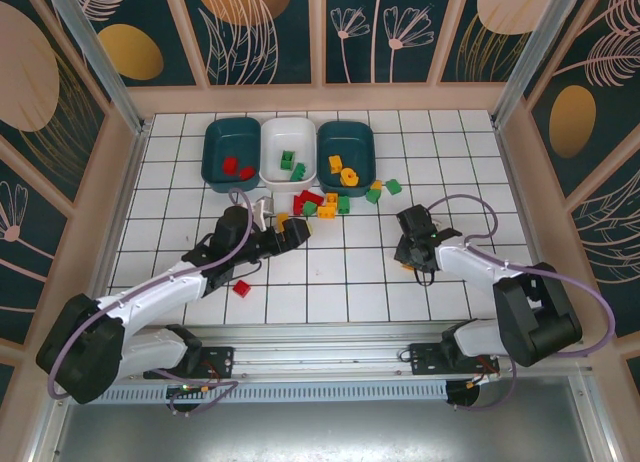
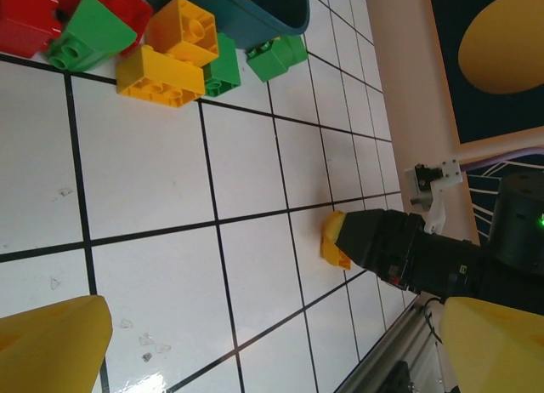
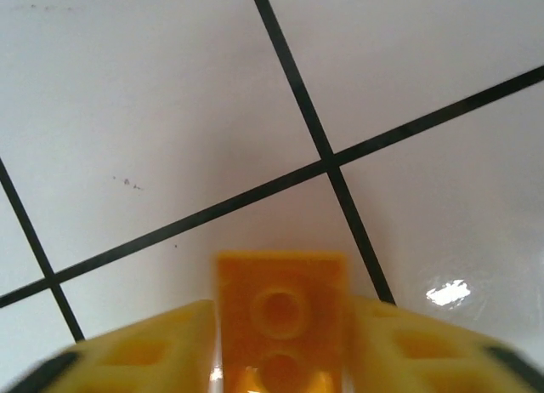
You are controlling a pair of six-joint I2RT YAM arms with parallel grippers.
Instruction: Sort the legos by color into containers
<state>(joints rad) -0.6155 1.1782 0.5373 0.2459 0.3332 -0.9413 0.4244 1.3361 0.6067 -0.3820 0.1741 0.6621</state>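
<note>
Nearest, a lone red brick [image 1: 241, 287] lies on the white tiled table [image 1: 340, 287], left of centre. A little farther, on the right side, the right gripper [image 3: 280, 363] has its jaws narrow, pressed on the two flat sides of an orange-yellow brick [image 3: 280, 316], low over the tiles. This brick is hard, light plastic with smooth walls. I judge it can slip or turn if the hold is off centre, so the flat sides at mid-length are the good place to take it. The left gripper [image 1: 295, 230] has its jaws wide and empty, just near of the mixed heap of bricks [image 1: 322, 202]. Farthest stand three tubs: the left teal tub [image 1: 214, 134] with red bricks, the white tub [image 1: 272, 132] with green, and the right teal tub [image 1: 366, 137] with orange-yellow.
</note>
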